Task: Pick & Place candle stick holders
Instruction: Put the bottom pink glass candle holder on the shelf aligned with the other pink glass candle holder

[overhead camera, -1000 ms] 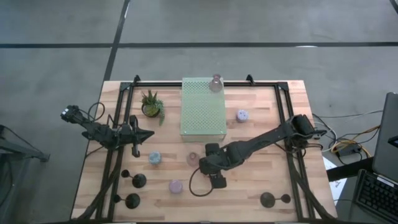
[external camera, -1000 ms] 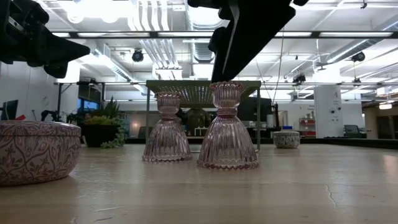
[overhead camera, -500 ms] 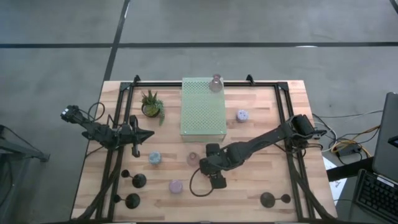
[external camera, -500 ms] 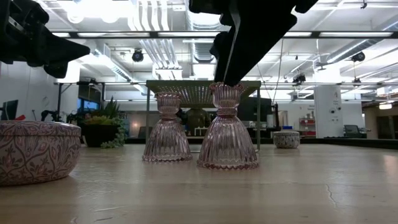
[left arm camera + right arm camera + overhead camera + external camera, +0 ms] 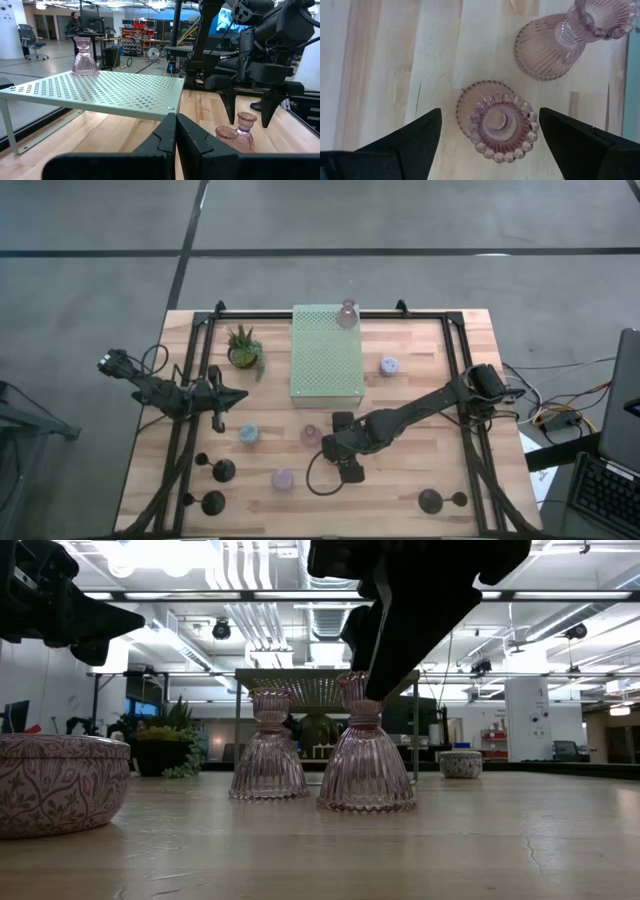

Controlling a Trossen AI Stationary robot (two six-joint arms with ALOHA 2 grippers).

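Two pink glass candle stick holders stand upright on their bases on the wooden table. My right gripper (image 5: 490, 116) is open, pointing steeply down, with one finger on each side of the nearer holder's (image 5: 502, 127) beaded top, touching nothing. The second pink holder (image 5: 555, 45) stands just beyond it. A third pink one (image 5: 347, 313) stands on the green perforated board (image 5: 327, 370). My left gripper (image 5: 176, 131) is shut and empty, held level over the table's left side (image 5: 232, 395).
Black holders (image 5: 222, 470) (image 5: 212, 502) (image 5: 430, 500) stand near the front edge. A blue one (image 5: 248, 434) and lavender ones (image 5: 283, 479) (image 5: 389, 365) stand on the wood. A potted plant (image 5: 244, 348) sits left of the board. Black frame rails run along both sides.
My right gripper has come down a little over the nearer pink holder, so its fingers now reach beside the holder's top. It stays open. The holders have not moved.
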